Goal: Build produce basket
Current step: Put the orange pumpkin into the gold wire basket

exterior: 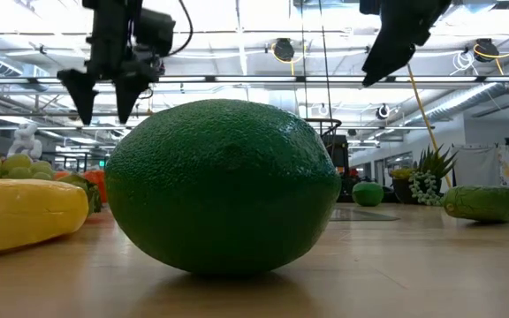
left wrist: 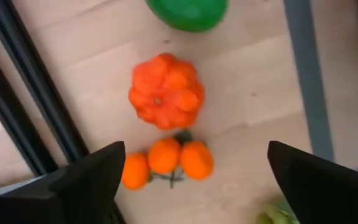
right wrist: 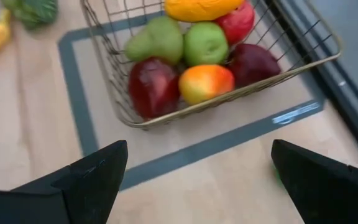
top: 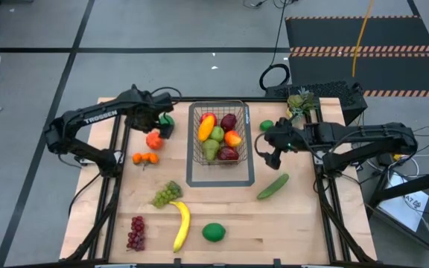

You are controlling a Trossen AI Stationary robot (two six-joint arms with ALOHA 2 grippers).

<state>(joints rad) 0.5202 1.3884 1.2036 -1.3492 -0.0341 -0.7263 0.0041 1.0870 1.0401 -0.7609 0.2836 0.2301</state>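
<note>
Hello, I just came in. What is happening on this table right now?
Two robot arms are filling a wire basket with toy fruit. Several pieces already lie in it, among them a green pear and a dark red apple. The left gripper hangs open and empty above an orange pumpkin and three small oranges on the table. The right gripper is open and empty beside the basket. A banana, a lime, grapes and a cucumber wait outside.
</note>
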